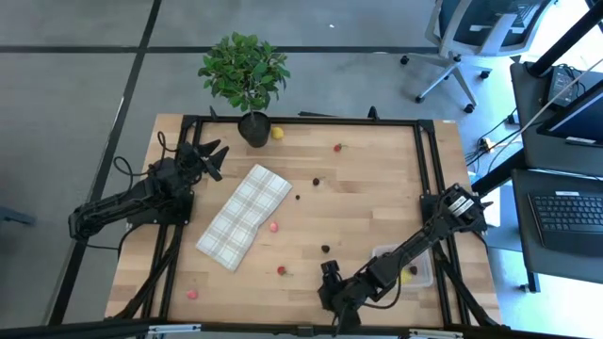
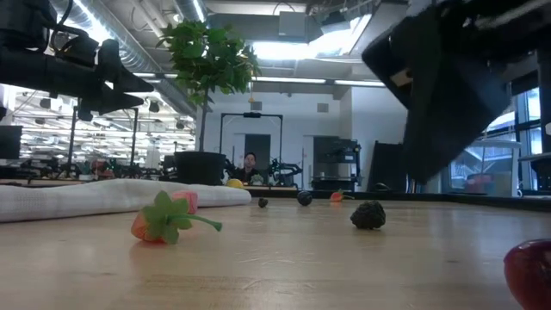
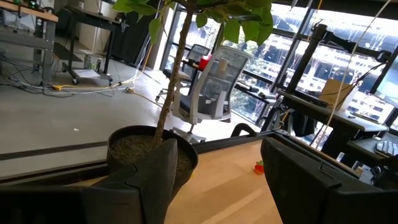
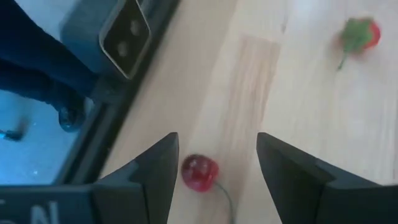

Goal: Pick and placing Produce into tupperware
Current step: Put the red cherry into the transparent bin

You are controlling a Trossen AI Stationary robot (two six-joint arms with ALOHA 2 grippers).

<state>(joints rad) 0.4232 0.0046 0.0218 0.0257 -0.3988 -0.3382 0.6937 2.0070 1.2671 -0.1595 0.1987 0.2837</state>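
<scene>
Ideally, the right gripper point(image 4: 213, 165), jaws apart, lowers squarely over the red cherry point(image 4: 199, 173) near the desk's point(image 1: 367, 188) near edge.

- In the low view, a red fruit piece point(image 2: 531, 274) at 4 o'clock is cut off by the picture's edge.
- Contents of the tupperware point(image 1: 421, 274) are partly hidden under the right arm; only a yellow bit shows.
- Right end effector point(image 1: 330, 276): blurred dark mass in the low view.

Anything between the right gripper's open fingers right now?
Yes. In the right wrist view a red cherry-like piece lies on the bare table between the open fingers of the right gripper, not yet gripped.
</scene>
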